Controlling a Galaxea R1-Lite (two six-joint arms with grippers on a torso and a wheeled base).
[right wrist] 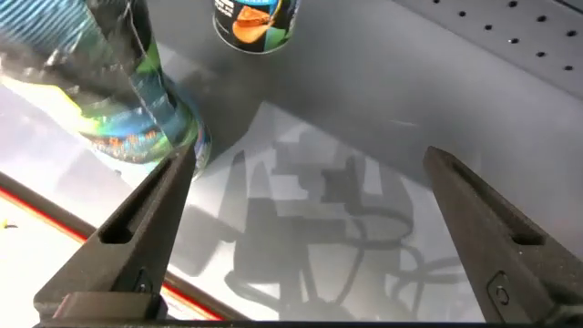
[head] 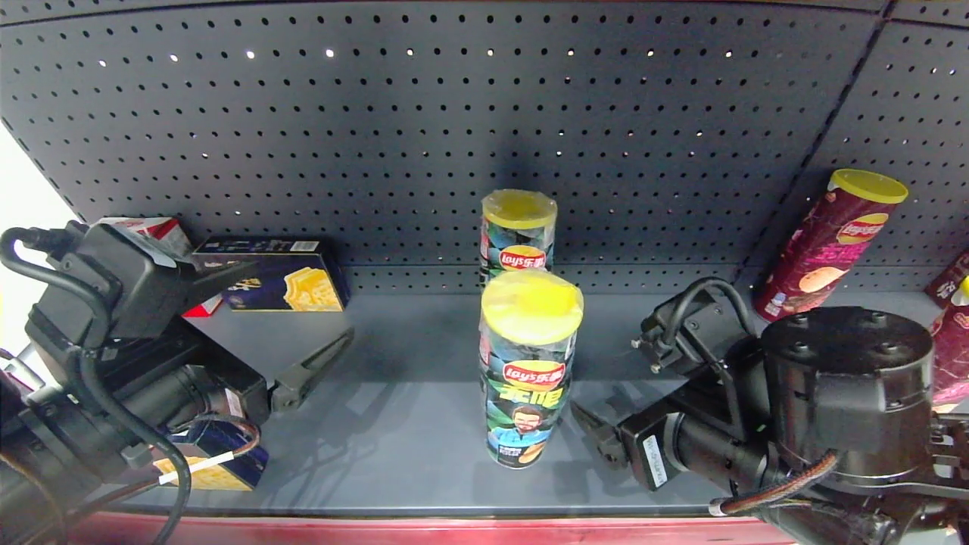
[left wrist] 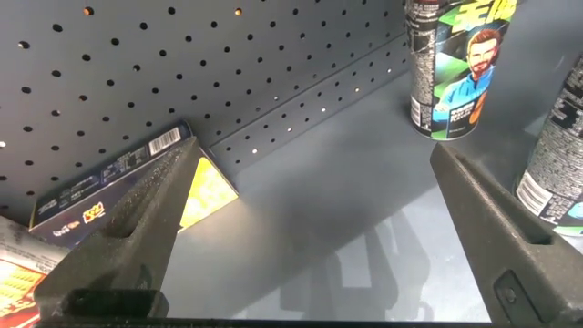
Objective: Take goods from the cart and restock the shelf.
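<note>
Two chip cans with yellow lids stand upright mid-shelf, the front can (head: 528, 371) before the back can (head: 518, 231). My left gripper (head: 280, 325) hovers open over the shelf's left part, nothing between its fingers; in the left wrist view this gripper (left wrist: 310, 237) faces the back can (left wrist: 455, 64) and the front can (left wrist: 560, 155). My right gripper (head: 598, 435) sits low, just right of the front can, open and apart from it. In the right wrist view the gripper (right wrist: 310, 228) holds nothing, with the front can (right wrist: 127, 82) beside one finger and the back can (right wrist: 255, 18) farther off.
A dark blue box (head: 272, 276) lies at the back left beside a red-and-white box (head: 151, 227). Another blue box (head: 212, 462) lies under my left arm near the red front edge (head: 378, 530). A purple can (head: 833, 242) stands near the pegboard at right.
</note>
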